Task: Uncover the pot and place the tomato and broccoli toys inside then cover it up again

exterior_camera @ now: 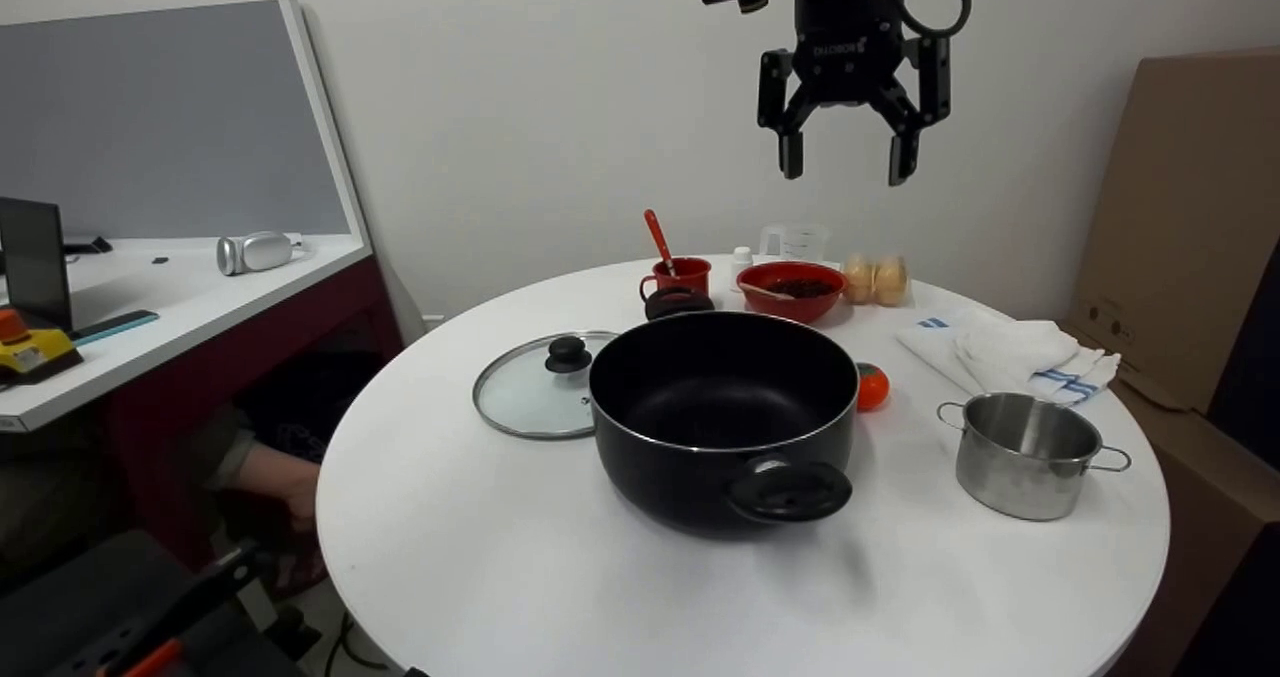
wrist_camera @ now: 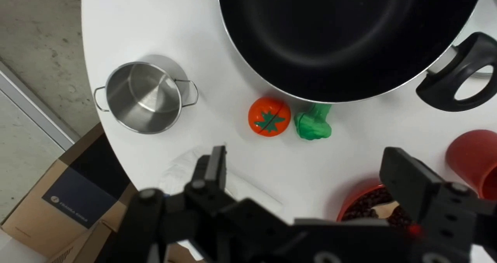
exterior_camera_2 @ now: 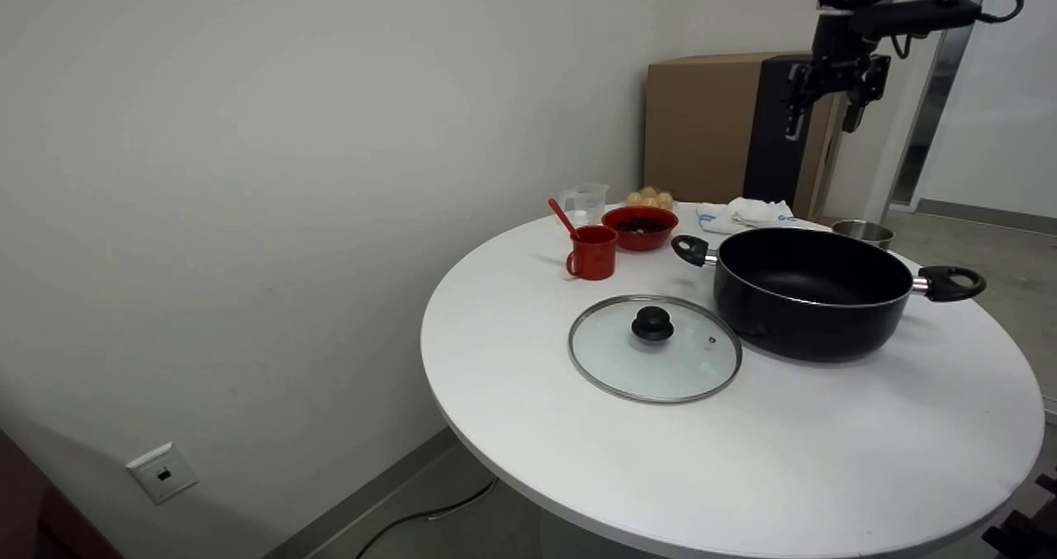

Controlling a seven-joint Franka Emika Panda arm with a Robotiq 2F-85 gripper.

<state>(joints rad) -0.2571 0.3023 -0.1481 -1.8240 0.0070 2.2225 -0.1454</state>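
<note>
The black pot (exterior_camera: 690,487) stands uncovered and empty on the white table, also in an exterior view (exterior_camera_2: 809,328) and the wrist view (wrist_camera: 330,30). Its glass lid (exterior_camera: 525,397) lies flat beside it, black knob up, also in an exterior view (exterior_camera_2: 611,357). The red tomato toy (wrist_camera: 269,117) and green broccoli toy (wrist_camera: 313,124) lie side by side against the pot's outside. The tomato partly shows in an exterior view (exterior_camera: 873,387); the broccoli is hidden in both exterior views. My gripper (exterior_camera: 847,162) is open and empty, high above the table, also in an exterior view (exterior_camera_2: 823,123) and the wrist view (wrist_camera: 304,156).
A small steel pot (exterior_camera: 1025,472), a white cloth (exterior_camera: 1010,352), a red bowl of beans (exterior_camera: 800,302), a red mug (exterior_camera: 690,275), eggs (exterior_camera: 875,280) and a clear measuring cup (exterior_camera_2: 586,200) stand around. A cardboard box (exterior_camera: 1190,227) is beside the table.
</note>
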